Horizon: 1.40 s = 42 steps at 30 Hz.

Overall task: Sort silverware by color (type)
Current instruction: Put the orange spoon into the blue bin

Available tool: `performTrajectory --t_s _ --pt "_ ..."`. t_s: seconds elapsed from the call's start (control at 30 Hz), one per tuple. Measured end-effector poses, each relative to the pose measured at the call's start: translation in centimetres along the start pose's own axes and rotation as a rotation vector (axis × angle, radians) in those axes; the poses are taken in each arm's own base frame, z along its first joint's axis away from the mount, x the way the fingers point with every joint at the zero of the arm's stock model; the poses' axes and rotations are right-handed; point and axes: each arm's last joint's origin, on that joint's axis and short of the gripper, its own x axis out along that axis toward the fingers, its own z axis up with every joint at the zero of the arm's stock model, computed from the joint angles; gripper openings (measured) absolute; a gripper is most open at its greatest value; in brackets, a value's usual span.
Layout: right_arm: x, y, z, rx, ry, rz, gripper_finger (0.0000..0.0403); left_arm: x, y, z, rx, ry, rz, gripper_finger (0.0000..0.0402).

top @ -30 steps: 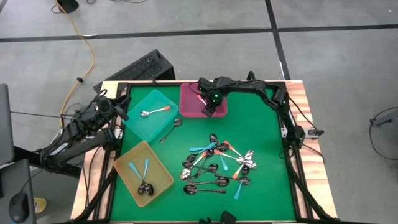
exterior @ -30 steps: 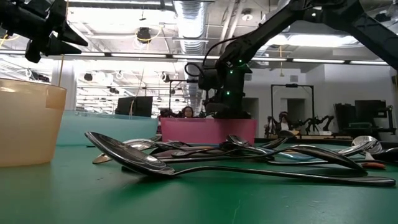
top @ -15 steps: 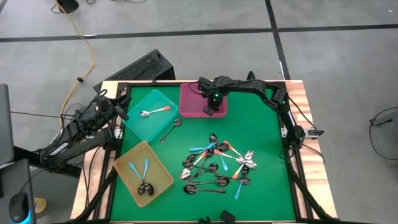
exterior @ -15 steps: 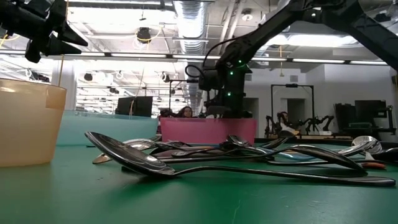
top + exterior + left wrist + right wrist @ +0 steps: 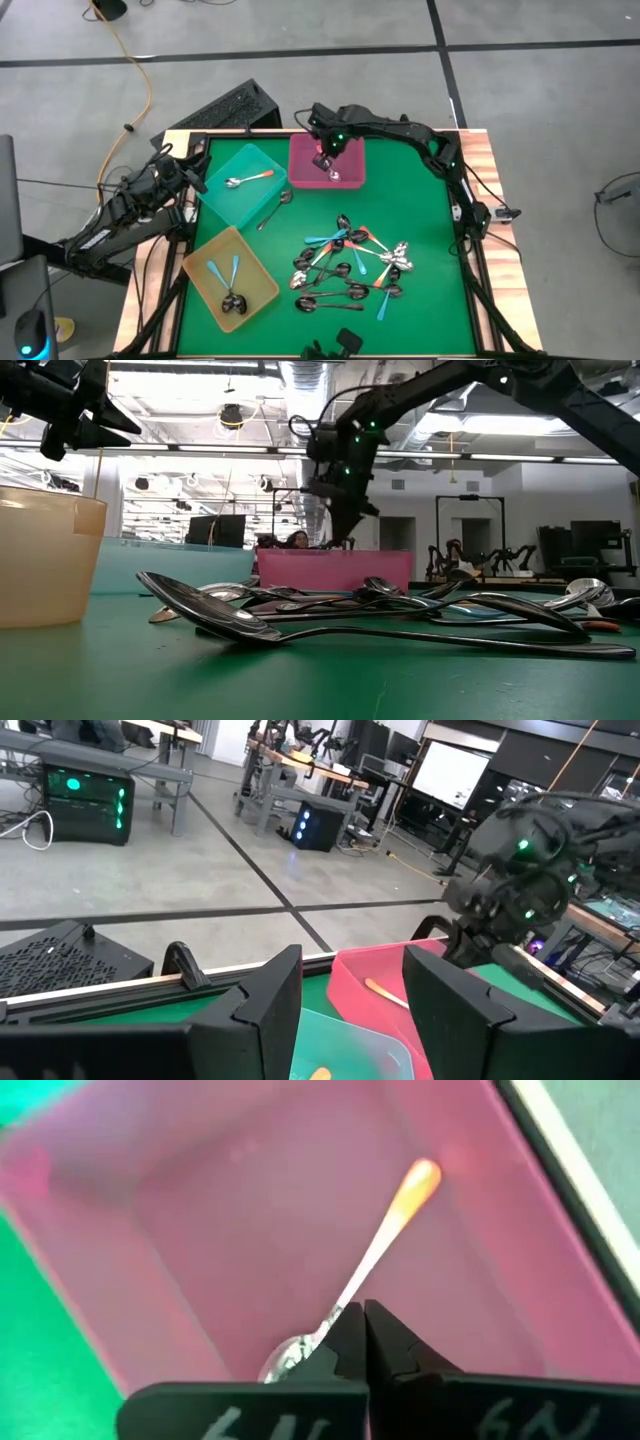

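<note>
My right gripper (image 5: 363, 1315) hangs shut and empty over the pink tray (image 5: 300, 165), fingers pointing steeply down (image 5: 345, 538). Below it, apart from the fingers, an orange-handled spoon (image 5: 385, 1240) lies on the tray's floor. Most of the silverware is a loose pile of spoons (image 5: 350, 265) on the green mat. The teal tray (image 5: 245, 200) holds one orange-handled spoon (image 5: 250, 178). Blue-handled and dark spoons lie in the yellow tray (image 5: 205, 262). My left gripper (image 5: 195, 172) waits at the table's far left corner, with a gap between its fingers (image 5: 270, 1010) and nothing in it.
One spoon (image 5: 275, 208) lies on the mat just beside the teal tray. The three trays line the table's left and far side. A raised dark frame (image 5: 470, 250) rims the table. Bare green mat (image 5: 420, 200) lies between the pink tray and the right edge.
My right gripper has risen out of the pink tray and shifted a little toward the table's far left. The orange-handled spoon has stayed lying in the tray and now shows below the fingers.
</note>
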Motion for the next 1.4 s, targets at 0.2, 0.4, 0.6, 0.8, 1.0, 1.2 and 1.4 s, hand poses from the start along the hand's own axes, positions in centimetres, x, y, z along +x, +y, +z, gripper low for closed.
performTrajectory --t_s 0.2,0.4,0.6,0.8,1.0,1.2,1.4 --pt "0.8 0.5 -0.5 0.036 0.055 -0.002 0.0077 0.0 0.0 0.0 0.0 0.0 0.0 0.0158" --pt "4.5 1.0 -0.7 0.074 0.091 -0.012 0.0198 0.0 0.0 0.0 0.0 0.0 0.0 0.0158" --pt "7.8 1.6 -1.5 0.118 0.152 -0.1 0.0248 0.0 0.0 0.0 -0.007 0.004 0.001 0.0158" --pt "7.4 1.9 -1.3 0.145 0.144 -0.127 0.023 0.0 0.0 0.0 -0.007 0.004 0.001 0.0158" --pt "7.5 1.6 -2.0 0.177 0.212 -0.11 0.0164 0.0 0.0 0.0 -0.009 0.004 0.002 0.0158" --pt "7.4 1.3 -2.4 0.187 0.261 -0.103 0.005 0.0 0.0 -0.1 -0.012 0.006 0.002 0.0158" --pt "7.3 1.3 -2.5 0.148 0.281 -0.093 0.0012 0.0 0.0 -0.1 -0.012 0.007 0.002 0.0158"
